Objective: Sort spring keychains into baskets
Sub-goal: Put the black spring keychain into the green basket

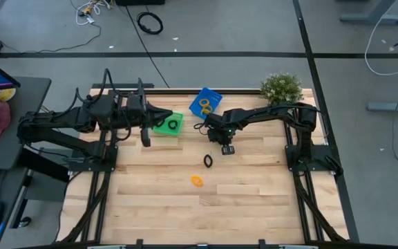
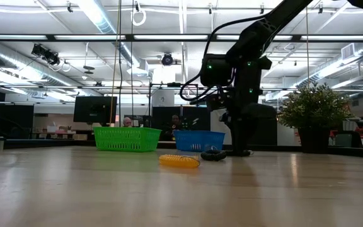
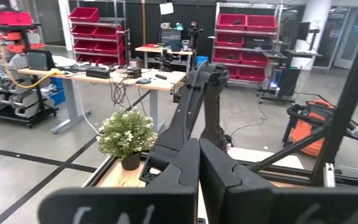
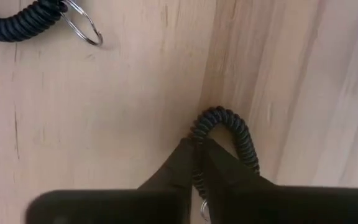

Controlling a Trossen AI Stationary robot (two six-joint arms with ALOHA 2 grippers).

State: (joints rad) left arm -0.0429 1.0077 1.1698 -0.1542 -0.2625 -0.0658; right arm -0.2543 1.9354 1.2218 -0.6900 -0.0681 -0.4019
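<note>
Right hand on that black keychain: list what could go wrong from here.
1. The right hand pinches only one side of the black keychain; the coil may stretch or slip on lifting.
2. A second black keychain lies close by and could be dragged.
3. The green basket sits under the left hand, crowding the drop.

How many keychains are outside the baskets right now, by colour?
Black: 2, the loose black keychain on the table and the gripped black keychain pinched in the right gripper
Orange: 1, the orange keychain on the table
Total: 3
</note>
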